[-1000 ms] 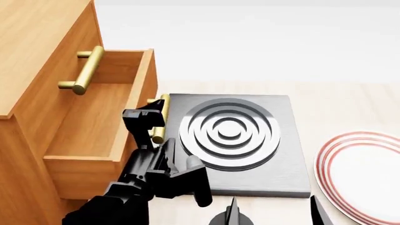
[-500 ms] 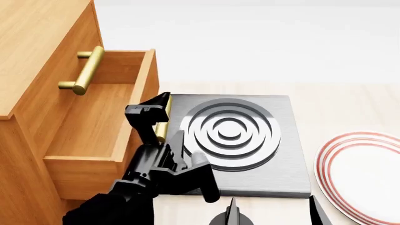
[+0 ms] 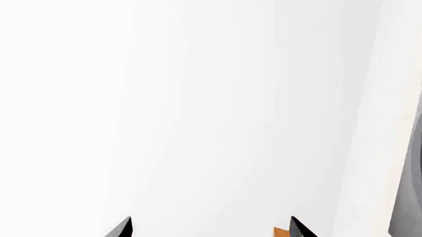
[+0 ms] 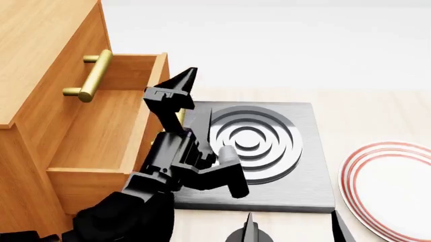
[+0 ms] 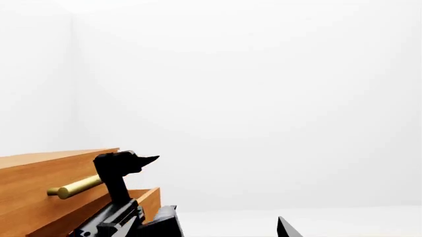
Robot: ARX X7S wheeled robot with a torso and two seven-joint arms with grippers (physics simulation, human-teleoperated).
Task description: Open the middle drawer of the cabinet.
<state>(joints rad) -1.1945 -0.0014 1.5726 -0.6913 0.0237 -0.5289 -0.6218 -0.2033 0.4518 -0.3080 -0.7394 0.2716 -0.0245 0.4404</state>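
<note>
The orange-brown cabinet [image 4: 40,45] stands at the left. Its middle drawer [image 4: 101,136] is pulled well out, and its inside shows bare wood. The middle drawer's brass handle is almost wholly hidden behind my left gripper [image 4: 195,101]. That gripper is open, holds nothing, and points upward just off the drawer's front. In the left wrist view my left gripper [image 3: 209,229] faces a white wall. My right gripper [image 4: 293,229] is open and empty at the bottom edge. The right wrist view shows the cabinet [image 5: 39,170] and the left gripper [image 5: 122,165].
The drawer front above carries a brass bar handle [image 4: 91,75]. A grey square hob [image 4: 296,176] with concentric rings lies right of the drawer. A white plate [image 4: 390,181] with red rim rings sits at the right, on the pale wooden table [image 4: 364,111].
My left gripper has come off the middle drawer's handle, risen and tilted upward, jaws open. The drawer stays pulled out. The right gripper has not moved.
</note>
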